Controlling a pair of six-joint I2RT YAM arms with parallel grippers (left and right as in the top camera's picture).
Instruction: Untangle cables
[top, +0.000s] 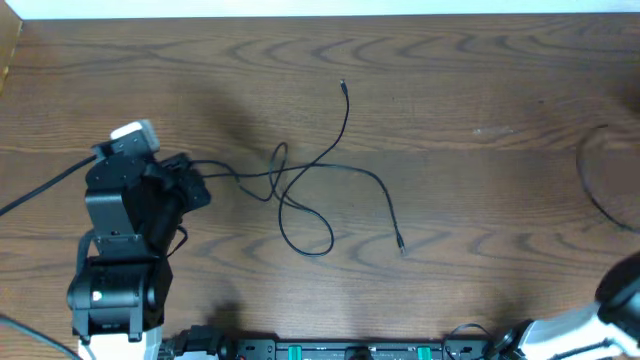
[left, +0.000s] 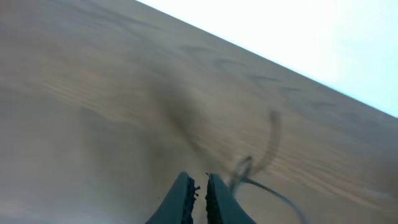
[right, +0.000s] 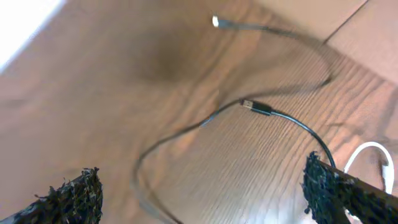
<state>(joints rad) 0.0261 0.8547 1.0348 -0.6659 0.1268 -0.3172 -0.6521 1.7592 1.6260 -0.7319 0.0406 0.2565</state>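
Wood table (top: 450, 60) | left hand (left: 199, 179) closed beside black cables (top: 346, 112) | right hand (right: 202, 177) wide, empty

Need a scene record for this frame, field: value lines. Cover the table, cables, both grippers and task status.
surface: wooden table
black cable: thin, loops crossing mid-table, two plug ends lying free on the wood
second black cable: arc near the table's right edge, apart from the loops
white cable: short curve beside one finger in the right wrist view
left gripper: fingers shut at the left end of the loops; grip on cable unclear, view blurred
right gripper: fingers wide open, nothing held
status: loops not yet untangled
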